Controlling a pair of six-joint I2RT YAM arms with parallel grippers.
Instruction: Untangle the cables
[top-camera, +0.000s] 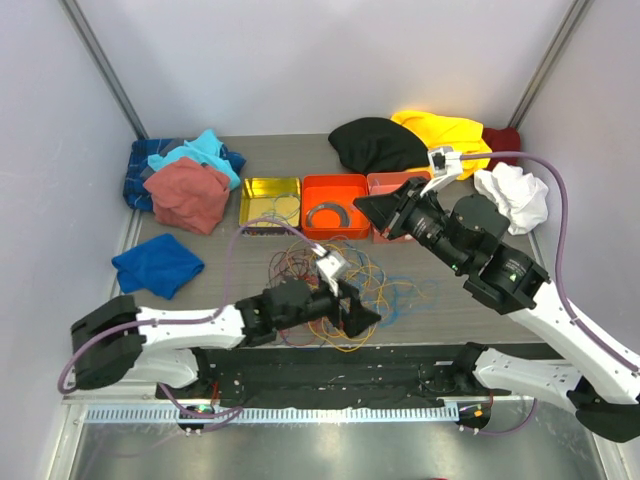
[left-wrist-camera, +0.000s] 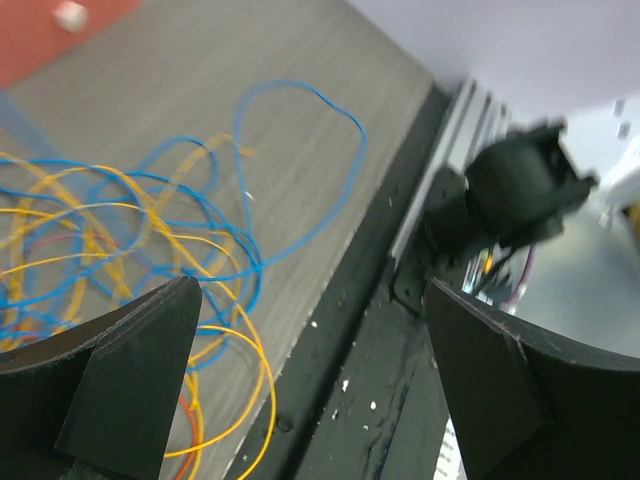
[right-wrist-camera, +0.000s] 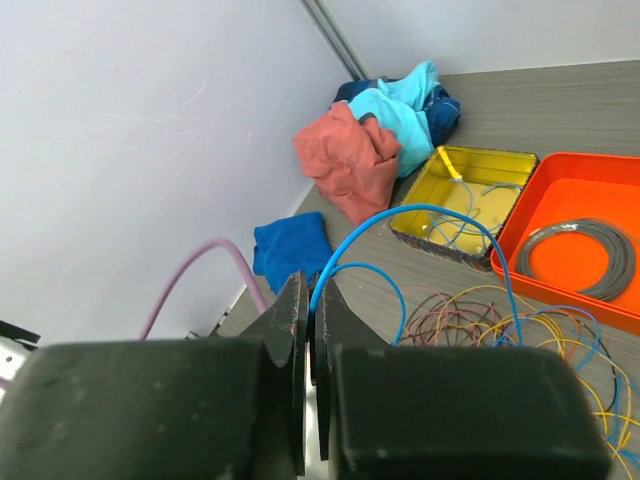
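The cables (top-camera: 335, 275) lie in a loose tangle of yellow, orange, blue and dark purple wires at the table's near middle. My left gripper (top-camera: 362, 312) hovers open and empty at the tangle's near right edge. In the left wrist view its jaws (left-wrist-camera: 310, 385) stand wide apart over the table's front edge, with blue and yellow loops (left-wrist-camera: 170, 235) to their left. My right gripper (top-camera: 360, 204) is raised over the trays. In the right wrist view it (right-wrist-camera: 311, 300) is shut on a blue cable (right-wrist-camera: 440, 212) that arches down into the tangle (right-wrist-camera: 500, 320).
A yellow tin (top-camera: 270, 200), an orange tray (top-camera: 335, 190) holding a grey coiled strip (top-camera: 328, 214), and a pink tray (top-camera: 392, 182) stand behind the tangle. Cloths lie around them: red (top-camera: 187, 195), teal (top-camera: 200, 150), blue (top-camera: 157, 264), black (top-camera: 375, 145), yellow (top-camera: 445, 130), white (top-camera: 512, 195).
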